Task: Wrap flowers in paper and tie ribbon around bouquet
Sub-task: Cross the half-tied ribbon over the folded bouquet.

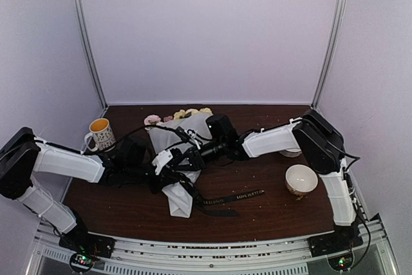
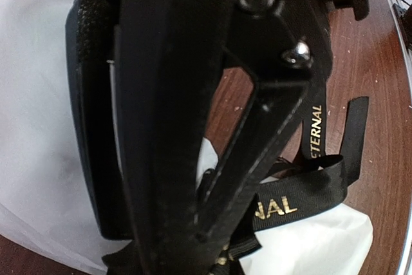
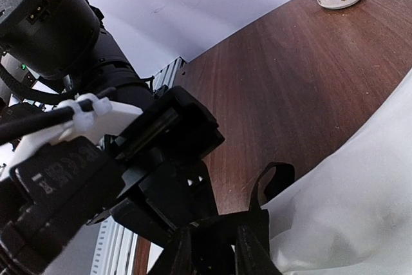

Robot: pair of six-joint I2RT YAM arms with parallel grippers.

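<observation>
Your left gripper (image 1: 179, 170) is clamped shut at the bouquet's (image 1: 181, 159) waist, with the ribbon (image 2: 299, 201) running past its tips. Your right gripper (image 3: 215, 250) stands slightly parted with black ribbon between its jaws; whether it pinches, you cannot tell. The paper (image 1: 180, 203) already cones the flowers (image 1: 187, 114). One loop shows, but a long tail lies loose on the table (image 1: 277, 214), so the tie looks unfinished.
</observation>
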